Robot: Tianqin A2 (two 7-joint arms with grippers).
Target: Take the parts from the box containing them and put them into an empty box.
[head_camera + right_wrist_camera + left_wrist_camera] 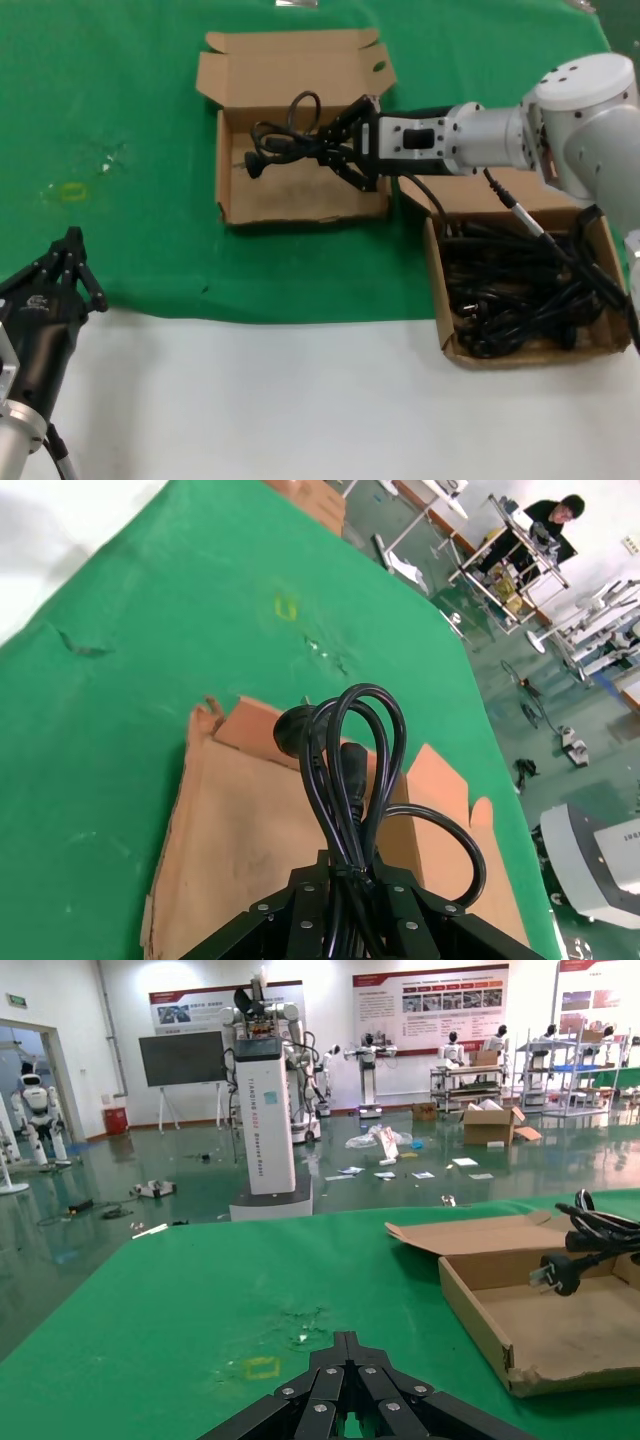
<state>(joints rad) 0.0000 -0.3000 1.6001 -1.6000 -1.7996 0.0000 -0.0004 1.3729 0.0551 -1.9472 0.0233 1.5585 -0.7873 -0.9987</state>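
Note:
My right gripper (322, 143) is shut on a black looped power cord (283, 138) and holds it well above the floor of the empty cardboard box (300, 203) at the middle back of the table. In the right wrist view the cord (352, 770) loops out from between the jaws over the box floor (240, 830). The other box (590, 349), at the right front, holds a tangle of several black cords (520, 290). My left gripper (72, 243) is shut and empty, parked at the front left; in its wrist view it (345, 1338) hovers over the green cloth.
A green cloth (120, 100) covers the back of the table; the front strip is white (250, 400). The empty box's lid (290, 65) lies open at the back. A small yellow mark (72, 190) is on the cloth at the left.

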